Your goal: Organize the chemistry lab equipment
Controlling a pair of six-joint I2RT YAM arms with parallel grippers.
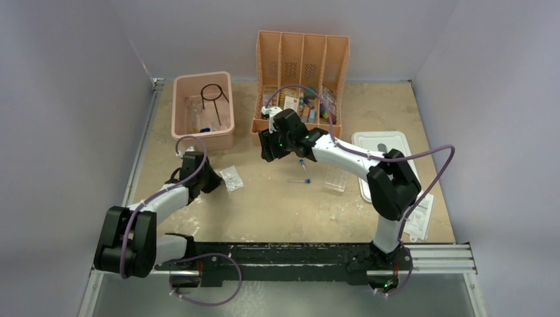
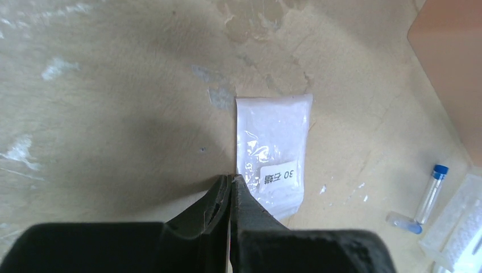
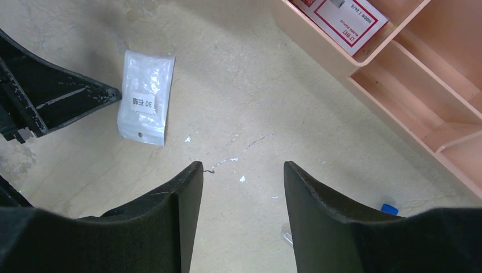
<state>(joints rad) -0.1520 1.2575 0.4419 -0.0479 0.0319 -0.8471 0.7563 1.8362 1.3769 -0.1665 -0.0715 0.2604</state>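
A clear packet point(image 1: 232, 178) with a white label lies flat on the table. My left gripper point(image 1: 215, 179) is shut, its tips point(image 2: 232, 178) at the packet's point(image 2: 273, 151) left edge. I see nothing between the jaws. My right gripper point(image 1: 269, 149) is open and empty above bare table point(image 3: 241, 168), right of the packet point(image 3: 145, 96). Two thin blue-capped tubes point(image 1: 302, 165) point(image 1: 300, 180) lie mid-table, and both show in the left wrist view point(image 2: 432, 192). A clear plastic tube rack point(image 1: 335, 179) lies beside them. The black wire ring tripod point(image 1: 212, 96) stands in the pink bin point(image 1: 203, 140).
The orange divider organiser point(image 1: 300, 49) with colourful small items stands at the back centre, close to my right gripper point(image 3: 398, 62). A white lid point(image 1: 380, 153) lies at the right, with papers point(image 1: 419, 221) nearer the front. The left gripper's fingers point(image 3: 57, 99) show in the right wrist view.
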